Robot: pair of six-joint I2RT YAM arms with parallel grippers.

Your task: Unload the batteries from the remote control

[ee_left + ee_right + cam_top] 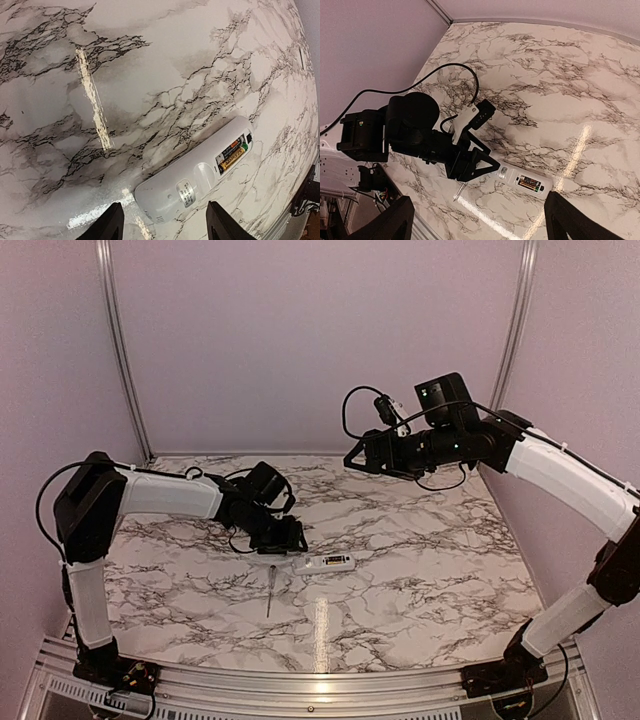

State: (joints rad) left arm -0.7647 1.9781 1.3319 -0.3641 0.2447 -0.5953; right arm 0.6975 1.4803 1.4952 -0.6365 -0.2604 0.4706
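So: left gripper (165,212) jaws spread, straddling one end of the slim white plastic remote control (192,175). The gold-and-dark cylindrical batteries (232,154) sit in its far-end bay. Right gripper (480,197) is wide open and empty, well above.

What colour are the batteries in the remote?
Gold and black batteries, with a bit of green. Left wrist view shows them best.
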